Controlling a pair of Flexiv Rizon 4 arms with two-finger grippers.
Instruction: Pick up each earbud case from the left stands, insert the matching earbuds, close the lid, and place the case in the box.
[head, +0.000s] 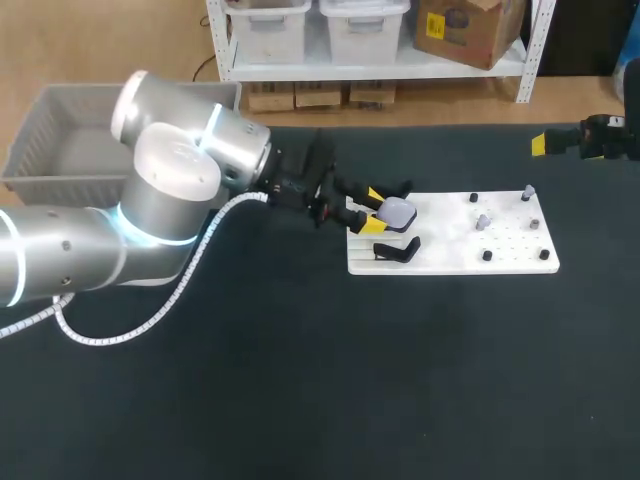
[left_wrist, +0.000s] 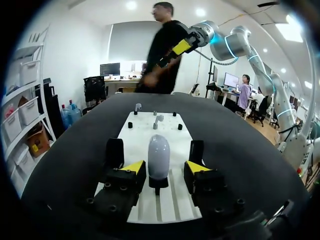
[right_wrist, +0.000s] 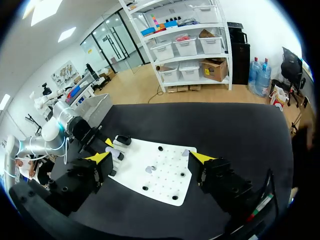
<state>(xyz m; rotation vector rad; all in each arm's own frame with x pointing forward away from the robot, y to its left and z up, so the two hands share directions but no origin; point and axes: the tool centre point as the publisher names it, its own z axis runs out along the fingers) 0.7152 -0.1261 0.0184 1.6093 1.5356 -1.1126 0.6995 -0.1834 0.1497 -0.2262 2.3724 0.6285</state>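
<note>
On the left end of the white rectangular pegged board (head: 450, 260): pale lilac oval earbud case (left_wrist: 158, 155), upright on a small black stand (left_wrist: 158, 183). Around it, the left gripper (left_wrist: 166, 168), released, one yellow tip on either side of the case and a gap to each. Another black stand (head: 397, 250) just beside. Small grey and black pegs (head: 484, 222) on the board's right half. Grey slatted plastic box (head: 45, 125) well apart, at the far left of the black table (head: 300, 380). Right gripper (right_wrist: 151, 159) spread wide, grasping nothing, above the table's far right

Glossy plastic case (left_wrist: 158, 156) on matt wht board (left_wrist: 145, 134).
</note>
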